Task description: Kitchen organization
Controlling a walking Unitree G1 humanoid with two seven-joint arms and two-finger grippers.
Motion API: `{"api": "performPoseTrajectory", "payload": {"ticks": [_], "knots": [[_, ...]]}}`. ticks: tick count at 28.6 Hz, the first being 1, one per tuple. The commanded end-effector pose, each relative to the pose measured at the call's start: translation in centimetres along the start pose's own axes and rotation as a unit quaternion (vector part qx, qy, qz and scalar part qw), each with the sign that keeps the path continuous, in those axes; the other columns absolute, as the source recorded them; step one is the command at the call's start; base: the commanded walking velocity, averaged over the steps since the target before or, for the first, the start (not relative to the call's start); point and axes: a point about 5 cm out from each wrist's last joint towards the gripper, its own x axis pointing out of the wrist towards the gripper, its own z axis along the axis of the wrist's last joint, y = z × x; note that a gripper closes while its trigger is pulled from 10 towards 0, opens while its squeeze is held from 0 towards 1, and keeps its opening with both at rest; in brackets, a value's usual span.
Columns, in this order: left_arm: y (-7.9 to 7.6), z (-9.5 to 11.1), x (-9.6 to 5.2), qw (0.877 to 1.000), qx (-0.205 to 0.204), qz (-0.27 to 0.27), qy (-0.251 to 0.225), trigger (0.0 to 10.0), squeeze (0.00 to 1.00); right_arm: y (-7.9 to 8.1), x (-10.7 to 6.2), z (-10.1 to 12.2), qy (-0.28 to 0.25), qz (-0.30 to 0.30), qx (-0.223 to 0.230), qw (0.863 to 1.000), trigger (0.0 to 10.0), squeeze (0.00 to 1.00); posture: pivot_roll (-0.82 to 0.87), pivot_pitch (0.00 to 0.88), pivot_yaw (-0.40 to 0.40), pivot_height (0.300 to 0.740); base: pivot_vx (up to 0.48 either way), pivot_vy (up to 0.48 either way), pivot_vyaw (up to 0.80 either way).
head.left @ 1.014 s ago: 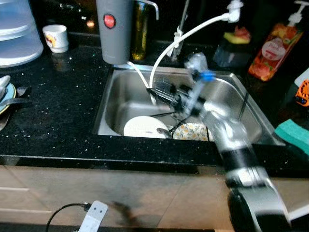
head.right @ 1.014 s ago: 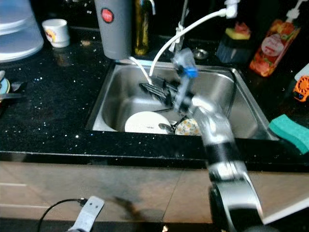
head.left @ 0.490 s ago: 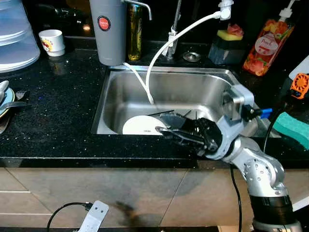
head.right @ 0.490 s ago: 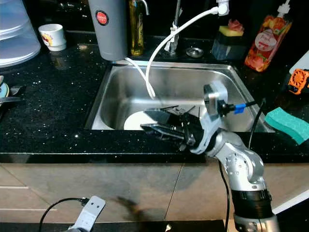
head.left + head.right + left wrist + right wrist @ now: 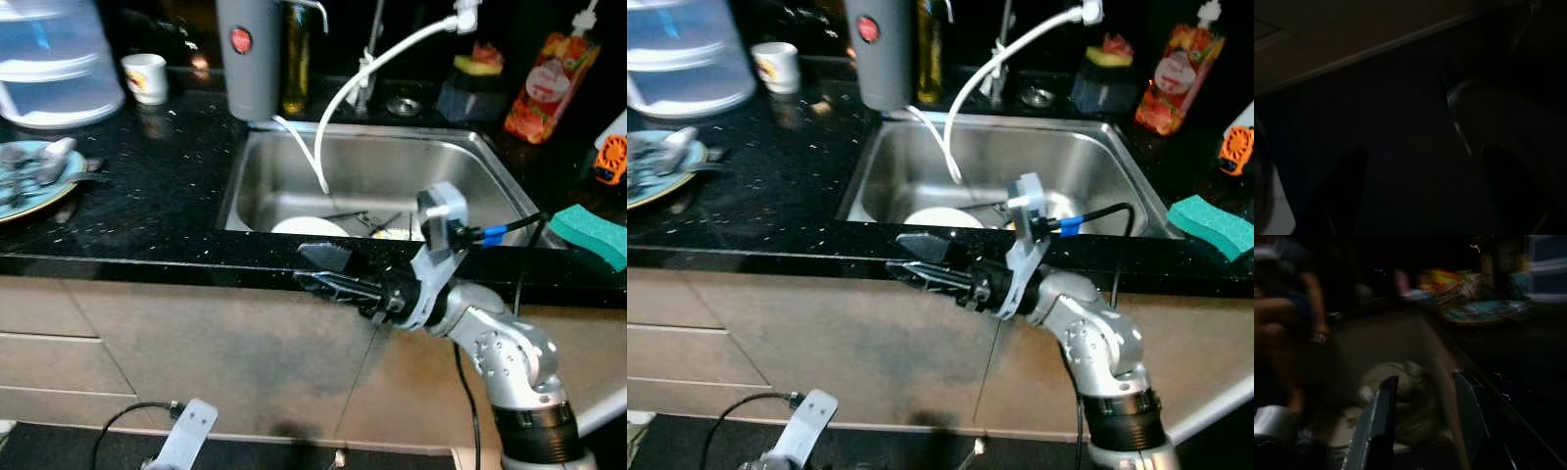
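white ceramic plate (image 5: 309, 226) lies in the steel sink (image 5: 470, 162); likely slick, breakable, best pinched at its rim. right tool (image 5: 312, 271), fingers parted and empty, hangs before the black desk (image 5: 147, 196).

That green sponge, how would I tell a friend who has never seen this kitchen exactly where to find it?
Start at the steel sink set in the black counter. Go to the counter on the robot's right of the basin, near the front edge: the green sponge lies there flat. It is the only teal block; the orange bottle behind stands upright.
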Motion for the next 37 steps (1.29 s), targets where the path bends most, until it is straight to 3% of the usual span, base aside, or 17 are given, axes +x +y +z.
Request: {"api": "performPoseTrajectory", "payload": {"ticks": [1,8,12,32,37], "knots": [[-0.6,-1.0,0.0,1.000,0.002,-0.012,0.023,10.0,0.00,-0.7,0.4,-0.3,0.020,-0.038,-0.019,0.999,10.0,0.00,-0.03,0.000,-0.041,0.740,-0.251,0.000,0.00],[-0.6,-0.9,0.0,1.000,-0.004,-0.013,0.019,10.0,0.00,-2.0,1.4,-0.4,0.036,-0.107,-0.053,0.992,10.0,0.00,-0.03,0.000,-0.044,0.740,-0.036,0.000,0.00],[-0.7,-0.8,0.0,1.000,-0.006,-0.014,0.018,10.0,0.00,-2.0,1.6,-0.4,0.042,-0.112,-0.062,0.991,10.0,0.00,-0.03,0.000,-0.044,0.740,0.000,0.000,0.76],[-0.4,-1.0,0.0,1.000,-0.010,-0.014,0.018,10.0,0.00,-1.4,2.0,-0.5,0.054,-0.086,-0.076,0.992,10.0,0.00,-0.02,0.000,-0.036,0.740,0.000,0.000,0.80],[-0.5,-1.1,0.0,1.000,-0.016,-0.016,0.015,10.0,0.00,-0.6,2.3,0.2,0.032,-0.044,-0.065,0.996,10.0,0.00,-0.02,0.000,-0.035,0.740,0.000,0.000,0.80]]}}
